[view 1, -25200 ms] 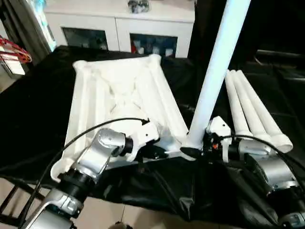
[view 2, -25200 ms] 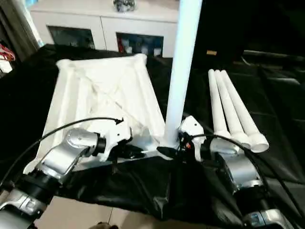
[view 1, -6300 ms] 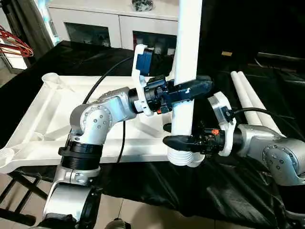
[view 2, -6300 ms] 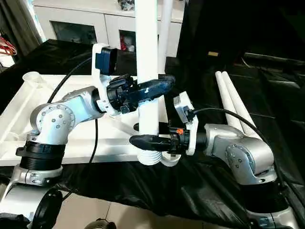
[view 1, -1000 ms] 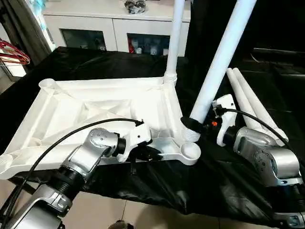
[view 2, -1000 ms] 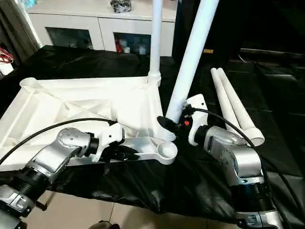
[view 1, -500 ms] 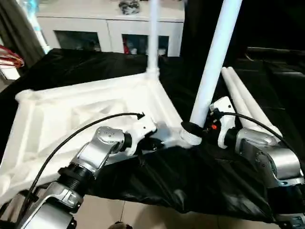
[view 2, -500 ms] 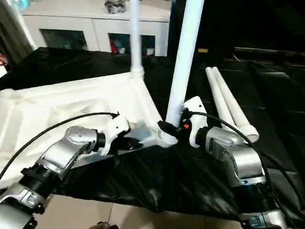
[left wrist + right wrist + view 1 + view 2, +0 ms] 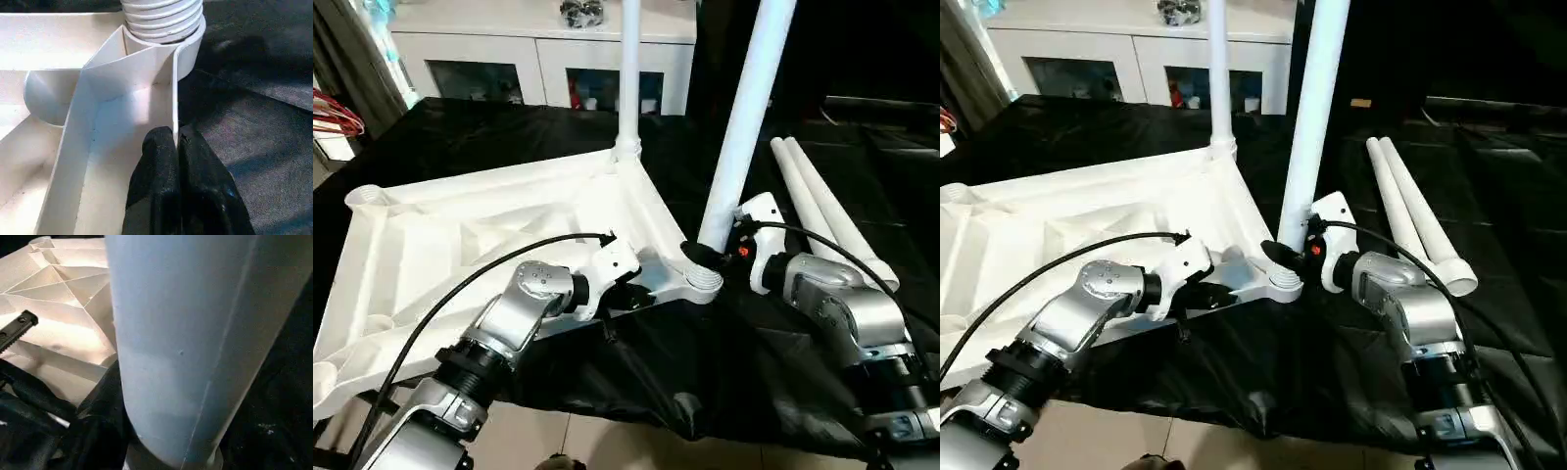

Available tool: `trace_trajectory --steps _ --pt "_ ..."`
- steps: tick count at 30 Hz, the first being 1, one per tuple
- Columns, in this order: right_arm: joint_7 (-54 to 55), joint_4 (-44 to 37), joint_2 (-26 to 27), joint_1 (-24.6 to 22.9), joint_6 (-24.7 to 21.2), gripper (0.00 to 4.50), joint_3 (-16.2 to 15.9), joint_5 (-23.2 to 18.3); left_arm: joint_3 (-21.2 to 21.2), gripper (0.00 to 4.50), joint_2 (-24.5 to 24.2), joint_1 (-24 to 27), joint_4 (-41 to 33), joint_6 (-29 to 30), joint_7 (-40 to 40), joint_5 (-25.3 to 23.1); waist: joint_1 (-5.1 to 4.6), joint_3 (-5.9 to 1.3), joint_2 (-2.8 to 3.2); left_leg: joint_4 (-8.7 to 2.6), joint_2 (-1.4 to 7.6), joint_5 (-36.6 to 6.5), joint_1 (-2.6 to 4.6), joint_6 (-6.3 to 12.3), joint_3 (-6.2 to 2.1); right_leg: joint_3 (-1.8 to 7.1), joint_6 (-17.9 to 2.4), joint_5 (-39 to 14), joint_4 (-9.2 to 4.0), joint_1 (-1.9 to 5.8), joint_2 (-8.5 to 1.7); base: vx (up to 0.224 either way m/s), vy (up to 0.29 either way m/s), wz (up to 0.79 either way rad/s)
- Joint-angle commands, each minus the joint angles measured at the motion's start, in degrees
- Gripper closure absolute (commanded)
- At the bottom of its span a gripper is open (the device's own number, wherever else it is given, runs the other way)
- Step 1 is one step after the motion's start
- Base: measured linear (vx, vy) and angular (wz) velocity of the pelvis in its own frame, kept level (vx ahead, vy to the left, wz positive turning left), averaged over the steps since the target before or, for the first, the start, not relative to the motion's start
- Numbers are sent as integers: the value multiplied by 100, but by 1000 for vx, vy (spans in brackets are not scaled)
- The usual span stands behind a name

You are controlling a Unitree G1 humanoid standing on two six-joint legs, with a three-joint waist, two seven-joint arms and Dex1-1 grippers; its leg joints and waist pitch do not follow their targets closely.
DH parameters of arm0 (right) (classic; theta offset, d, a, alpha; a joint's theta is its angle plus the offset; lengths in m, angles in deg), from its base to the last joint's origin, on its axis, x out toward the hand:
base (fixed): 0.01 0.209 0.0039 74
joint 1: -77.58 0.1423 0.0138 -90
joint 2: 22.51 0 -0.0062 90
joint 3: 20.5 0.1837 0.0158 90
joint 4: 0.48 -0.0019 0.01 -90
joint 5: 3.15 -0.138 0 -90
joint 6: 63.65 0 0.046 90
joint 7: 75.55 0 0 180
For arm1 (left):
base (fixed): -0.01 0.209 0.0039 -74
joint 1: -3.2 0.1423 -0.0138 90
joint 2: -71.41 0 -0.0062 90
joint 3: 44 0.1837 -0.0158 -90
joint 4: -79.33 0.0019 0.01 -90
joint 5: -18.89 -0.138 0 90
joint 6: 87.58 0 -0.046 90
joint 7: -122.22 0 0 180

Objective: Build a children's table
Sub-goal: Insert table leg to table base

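Children's table top (image 9: 480, 235): laid ribbed underside up on the black-draped tabletop (image 9: 460, 127), its near right corner close to the front edge. First leg (image 9: 628, 78): seen standing upright in the far right corner socket, judged fitted. Second leg (image 9: 744, 117): set with its threaded end at the near right corner socket (image 9: 703, 284), leaning slightly; whether it is fully seated cannot be told. The fingers of the right gripper (image 9: 697, 257) are clasped around the base of this leg. The fingers of the left gripper (image 9: 177, 161) are pinched shut on the thin rim wall of the top, just beside that socket. Two spare legs (image 9: 822, 211): lying side by side on the cloth to the right, untouched. Two left sockets (image 9: 367, 198): unfilled. Assembly is judged under half done.
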Motion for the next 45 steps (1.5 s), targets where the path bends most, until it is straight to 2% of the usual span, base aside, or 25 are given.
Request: trace_trajectory --steps 1,8,12,13,14,16,17,22,23,29,31,32,35,39,40,44,45 --pt "-48 186 6 -1 73 257 32 38 -37 450 56 81 -110 -94 62 113 10 -405 -128 -375 191 -1266 154 77 -106 170 -1242 -1213 -474 208 -255 0 0 0" --pt "-8 412 135 -271 264 257 263 -74 -97 450 91 122 -131 -85 36 91 10 -401 -136 -382 193 -1322 159 91 -104 172 -1218 -1323 -493 201 -259 0 0 0" --pt "10 417 227 -549 446 257 504 -220 -115 450 109 86 -79 -85 8 65 14 -406 -137 -381 194 -1314 157 115 -105 171 -1217 -1305 -492 199 -260 0 0 0" --pt "23 414 240 -592 479 257 529 -228 -118 450 113 80 -70 -85 5 63 22 -399 -129 -388 200 -1341 164 118 -105 172 -1211 -1343 -503 190 -264 0 0 0" --pt "33 420 275 -713 596 257 563 -216 -128 450 123 59 -22 -109 -11 50 22 -404 -85 -388 198 -1377 169 101 -106 173 -1207 -1338 -509 185 -258 0 0 0" --pt "56 423 307 -783 663 257 586 -207 -130 450 126 47 3 -121 -11 43 25 -404 -106 -393 195 -1398 162 99 -108 170 -1203 -1342 -507 193 -258 0 0 0" --pt "79 406 329 -862 715 257 588 -192 -130 450 127 33 23 -130 -5 35 26 -403 -74 -395 195 -1419 166 91 -113 170 -1206 -1360 -508 188 -261 0 0 0" --pt "116 157 272 -1062 826 257 342 39 -131 450 135 -22 96 -161 12 5 29 -395 -70 -422 200 -1584 175 28 -124 167 -1108 -1611 -541 181 -258 0 0 0" --pt "128 8 235 -1076 857 257 164 187 -121 450 136 -44 121 -180 23 -15 24 -389 -71 -426 198 -1612 174 17 -121 169 -1085 -1652 -550 172 -254 0 0 0" --pt "61 -44 168 -962 852 257 -136 428 -86 450 127 -60 154 -245 48 -70 9 -377 -77 -436 197 -1692 170 -13 -129 173 -997 -1872 -572 161 -263 0 0 0" --pt "-90 3 73 -887 829 257 -349 554 -75 450 126 -59 153 -263 58 -84 -12 -373 -131 -441 198 -1764 169 -29 -132 168 -975 -1979 -578 161 -260 0 0 0" --pt "-123 12 56 -877 823 257 -381 571 -76 450 127 -60 155 -266 60 -85 -13 -372 -103 -444 205 -1824 185 -43 -135 174 -961 -2035 -587 146 -266 0 0 0" --pt "-380 142 -90 -836 857 257 -565 685 -75 450 113 -66 148 -293 85 -93 -23 -375 -159 -448 209 -1889 184 -46 -134 178 -943 -2033 -588 140 -262 0 0 0" --pt "-438 250 -101 -828 897 257 -551 700 -81 450 106 -64 138 -299 104 -93 -18 -385 -167 -448 211 -1845 177 -12 -134 180 -969 -1896 -579 144 -266 0 0 0" --pt "-449 298 -106 -819 917 257 -541 698 -89 450 106 -60 135 -305 113 -102 -23 -389 -198 -445 209 -1824 173 2 -128 177 -982 -1868 -579 146 -264 0 0 0" --pt "-539 413 -89 -827 1050 257 -457 631 -103 450 99 -48 127 -392 168 -111 -23 -379 -188 -453 213 -1904 179 -9 -134 176 -952 -2016 -596 136 -268 0 0 0" --pt "-562 432 -80 -831 1083 257 -437 610 -102 450 96 -46 126 -410 184 -107 -16 -381 -167 -454 213 -1933 185 -18 -137 177 -948 -2041 -600 133 -273 0 0 0"
